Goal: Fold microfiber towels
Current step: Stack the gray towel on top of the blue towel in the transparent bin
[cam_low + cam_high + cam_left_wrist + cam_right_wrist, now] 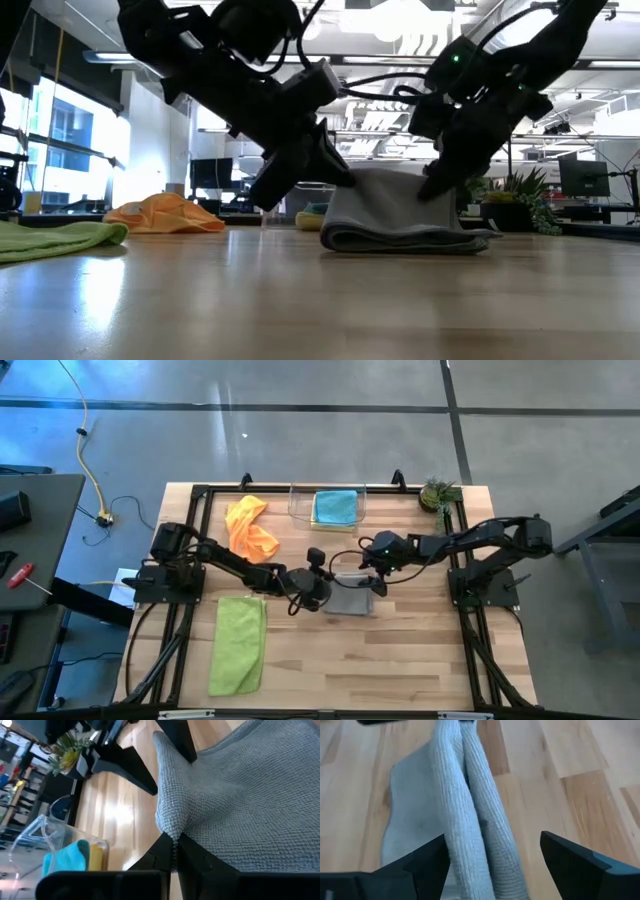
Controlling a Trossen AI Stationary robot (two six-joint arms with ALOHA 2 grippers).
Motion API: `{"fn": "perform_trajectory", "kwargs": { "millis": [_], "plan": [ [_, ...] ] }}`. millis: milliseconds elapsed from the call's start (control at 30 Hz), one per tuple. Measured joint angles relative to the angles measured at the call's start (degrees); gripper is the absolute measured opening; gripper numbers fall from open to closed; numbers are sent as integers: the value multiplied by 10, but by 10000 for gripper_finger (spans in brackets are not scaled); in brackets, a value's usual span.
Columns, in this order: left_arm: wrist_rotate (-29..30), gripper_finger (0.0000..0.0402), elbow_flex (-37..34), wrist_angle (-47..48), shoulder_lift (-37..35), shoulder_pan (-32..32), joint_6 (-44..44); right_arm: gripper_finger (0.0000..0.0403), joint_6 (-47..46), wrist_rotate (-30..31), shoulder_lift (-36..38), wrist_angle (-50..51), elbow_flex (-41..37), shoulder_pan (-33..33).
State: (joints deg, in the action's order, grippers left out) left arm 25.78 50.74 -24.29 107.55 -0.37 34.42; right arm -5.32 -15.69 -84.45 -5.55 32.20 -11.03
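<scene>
Left gripper (175,851) fingers pinch the grey towel's (250,800) edge tight; right gripper (492,857) fingers gape wide, a raised fold between them, gripping nothing.

One camera looks straight down on the whole pale wooden slatted table (400,660); another sits at tabletop level, facing across it into the room. Both wrist cameras sit close — each looking onto the folded grey microfiber towel (250,795), which all four views share.
</scene>
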Motion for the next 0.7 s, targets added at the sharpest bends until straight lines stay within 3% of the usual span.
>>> {"fn": "perform_trajectory", "kwargs": {
  "millis": [167,267,400,600,700],
  "plan": [
    [26,5,0,-4,0,-11,14,290,28,-44,-26,-40,0,0],
    [32,5,0,-6,0,-13,13,264,27,-67,-32,-44,0,0],
    [34,5,0,-9,0,-13,13,185,12,-74,-33,-41,0,-1],
    [41,12,0,-3,-1,-13,-21,24,13,-74,-33,-39,0,-3],
    [40,34,0,44,-20,-9,-61,17,13,-74,-33,-44,0,-2]
  ]
}}
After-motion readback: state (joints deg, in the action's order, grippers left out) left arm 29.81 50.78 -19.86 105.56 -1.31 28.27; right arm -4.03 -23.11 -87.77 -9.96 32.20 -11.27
